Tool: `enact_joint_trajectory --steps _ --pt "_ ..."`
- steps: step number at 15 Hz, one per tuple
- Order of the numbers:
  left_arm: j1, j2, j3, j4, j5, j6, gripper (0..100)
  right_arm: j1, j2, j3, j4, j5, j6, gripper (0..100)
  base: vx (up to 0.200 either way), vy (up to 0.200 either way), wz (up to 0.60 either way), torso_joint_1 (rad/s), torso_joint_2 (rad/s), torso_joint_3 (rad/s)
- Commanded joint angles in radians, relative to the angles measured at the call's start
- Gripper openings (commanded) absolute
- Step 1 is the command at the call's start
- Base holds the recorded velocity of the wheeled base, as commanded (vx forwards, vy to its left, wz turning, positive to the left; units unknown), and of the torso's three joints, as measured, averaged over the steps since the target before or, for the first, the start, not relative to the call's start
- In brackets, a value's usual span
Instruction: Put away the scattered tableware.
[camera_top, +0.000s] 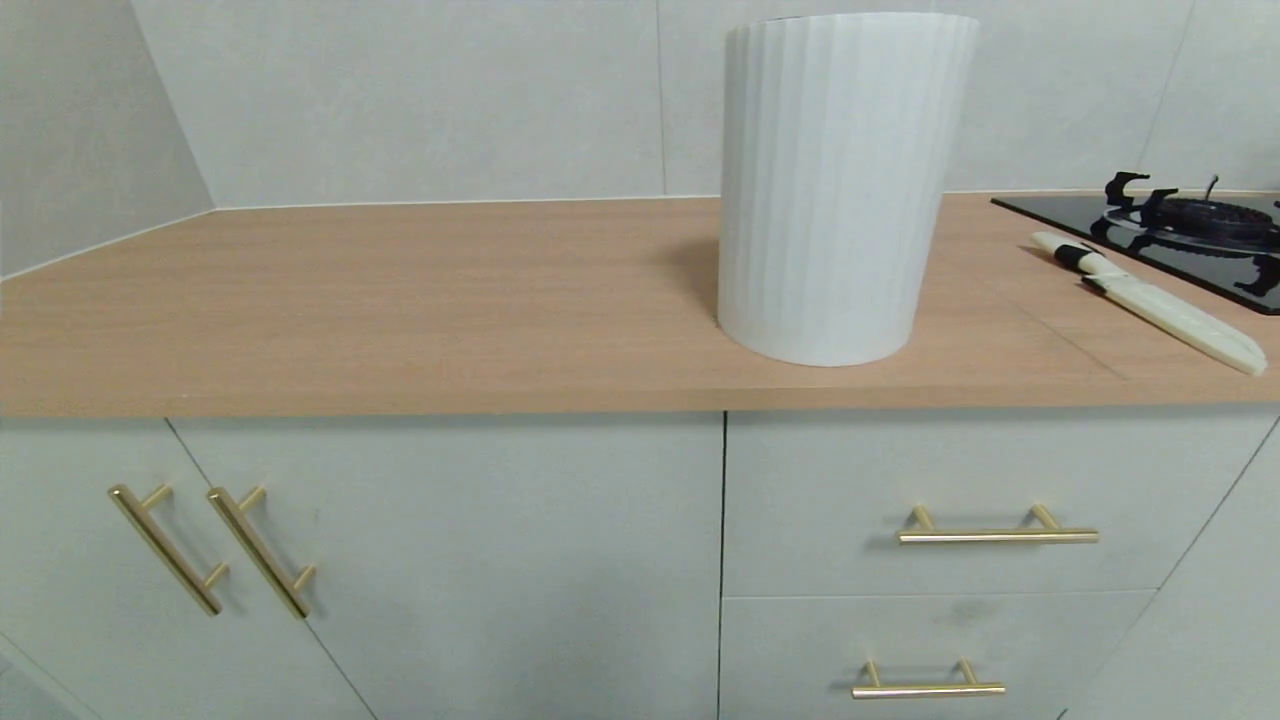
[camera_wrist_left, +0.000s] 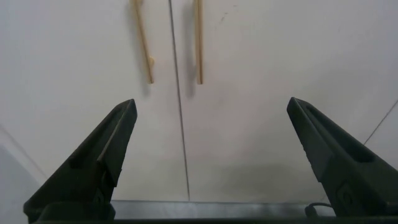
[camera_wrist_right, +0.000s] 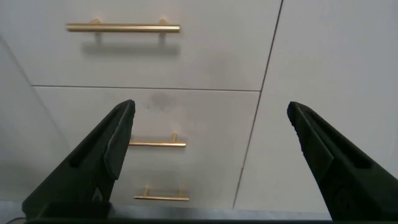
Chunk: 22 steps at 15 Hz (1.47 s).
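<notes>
Wooden tabletop (camera_top: 400, 300) holds a knife (camera_top: 1150, 300), right of frame, near the tall white holder (camera_top: 840, 190). Left gripper (camera_wrist_left: 210, 102) and right gripper (camera_wrist_right: 210, 104) gape empty; grasping the knife likely comes first.

Matt wood-grain countertop (camera_top: 400, 300); ribbed white container (camera_top: 830, 190), matt, perhaps plastic; smooth cream knife (camera_top: 1165, 312) at right; glossy black hob (camera_top: 1150, 252); shiny brass-coloured metal handles (camera_top: 997, 535) on matt cabinet fronts (camera_top: 500, 560).

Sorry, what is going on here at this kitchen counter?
Nothing is held yet. The left gripper, open, faces the cabinet doors; the right gripper, open, faces the drawers. On the wooden counter a white knife lies beside the stove, right of a tall ribbed white container.
</notes>
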<state>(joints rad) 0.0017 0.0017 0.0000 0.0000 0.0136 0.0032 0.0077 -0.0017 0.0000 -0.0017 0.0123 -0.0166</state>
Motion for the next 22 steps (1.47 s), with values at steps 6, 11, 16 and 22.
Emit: enact_joint_trajectory --steps 6,11,16,22 --pt "0.0 0.0 0.0 0.0 0.0 0.0 100 0.0 0.002 0.0 -0.001 0.0 0.0 100 0.0 -0.133 0.0 0.0 0.0 0.002" --pt "0.0 0.0 0.0 0.0 0.0 0.0 100 0.0 0.002 0.0 0.0 0.0 0.0 100 0.0 0.0 0.0 0.0 0.0 0.0" --pt "0.001 0.001 0.0 0.0 0.0 0.0 100 0.0 0.002 0.0 -0.001 0.0 0.0 100 0.0 0.0 0.0 0.0 0.0 0.0" --pt "0.0 0.001 0.0 0.0 0.0 0.0 100 0.0 0.002 0.0 0.0 0.0 0.0 100 0.0 0.0 0.0 0.016 -0.07 -0.048"
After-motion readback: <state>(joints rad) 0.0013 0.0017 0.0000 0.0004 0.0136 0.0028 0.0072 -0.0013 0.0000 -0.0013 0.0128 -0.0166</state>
